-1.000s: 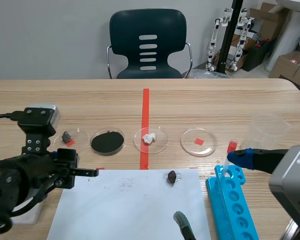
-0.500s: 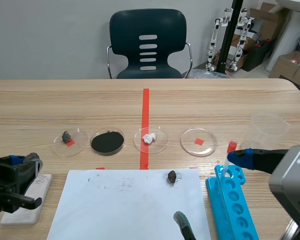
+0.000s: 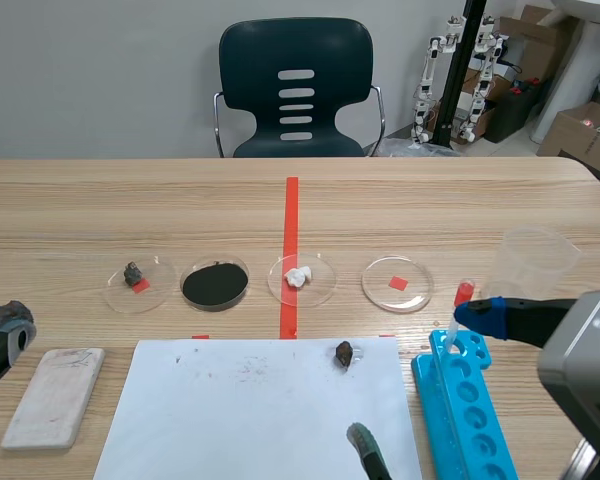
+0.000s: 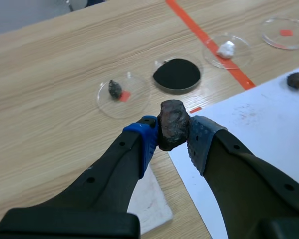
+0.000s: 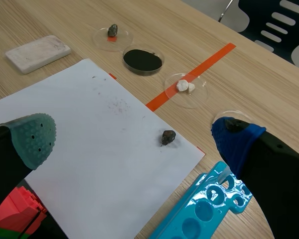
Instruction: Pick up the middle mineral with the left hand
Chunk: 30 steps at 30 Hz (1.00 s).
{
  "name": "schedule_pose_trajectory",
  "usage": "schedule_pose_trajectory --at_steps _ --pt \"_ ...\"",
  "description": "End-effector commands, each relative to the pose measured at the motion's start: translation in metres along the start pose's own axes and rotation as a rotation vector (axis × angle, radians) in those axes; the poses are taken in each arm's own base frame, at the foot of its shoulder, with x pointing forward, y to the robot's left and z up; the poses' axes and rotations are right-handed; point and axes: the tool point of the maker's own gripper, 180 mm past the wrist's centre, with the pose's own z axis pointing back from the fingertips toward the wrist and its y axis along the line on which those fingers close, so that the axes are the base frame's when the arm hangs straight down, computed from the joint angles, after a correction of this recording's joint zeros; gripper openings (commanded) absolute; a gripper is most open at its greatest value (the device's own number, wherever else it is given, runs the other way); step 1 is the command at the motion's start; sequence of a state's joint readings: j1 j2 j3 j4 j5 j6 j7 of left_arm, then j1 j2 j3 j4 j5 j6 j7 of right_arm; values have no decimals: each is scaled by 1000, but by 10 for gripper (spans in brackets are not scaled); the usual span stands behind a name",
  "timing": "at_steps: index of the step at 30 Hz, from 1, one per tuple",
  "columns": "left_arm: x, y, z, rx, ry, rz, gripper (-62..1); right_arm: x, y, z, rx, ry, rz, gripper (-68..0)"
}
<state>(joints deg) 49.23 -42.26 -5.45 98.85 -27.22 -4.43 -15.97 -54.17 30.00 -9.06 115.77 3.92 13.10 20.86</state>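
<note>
Dark, maybe reddish mineral [image 4: 172, 122] in gripper [image 4: 173, 138]

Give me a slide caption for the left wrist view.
Left end effector gripping a dark brown mineral above the wooden table.

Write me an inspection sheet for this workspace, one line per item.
Surface: wooden table, white paper sheet on it, orange-red tape marks.
Job's things: dark mineral clamped in the left gripper, held above the table.
Clutter: petri dishes in a row, holding grey stone, black powder, white pieces, a tape square; small dark stone on the paper; white slab; blue rack; clear cup.
Grippers: left shut on the mineral; right gripper open above the paper.
Cables: nothing seen.
Surroundings: dark chair, cardboard boxes.
</note>
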Motion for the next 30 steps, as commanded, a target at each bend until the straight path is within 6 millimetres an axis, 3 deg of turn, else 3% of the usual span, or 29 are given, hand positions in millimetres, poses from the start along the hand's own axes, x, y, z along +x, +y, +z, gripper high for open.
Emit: schedule_pose_trajectory --at_steps 1,8,18,30 --pt "10 -1 1 7 -42 0 -481 11 -3 -1 -8 -36 3 4" --pt "9 -15 9 -46 -60 -25 -481 11 -3 -1 -8 -36 3 4" --pt "24 -34 12 -140 -150 -39 -481 11 -3 -1 -8 -36 3 4" --pt "25 -34 12 -145 -157 -50 -478 11 -3 -1 -8 -36 3 4"
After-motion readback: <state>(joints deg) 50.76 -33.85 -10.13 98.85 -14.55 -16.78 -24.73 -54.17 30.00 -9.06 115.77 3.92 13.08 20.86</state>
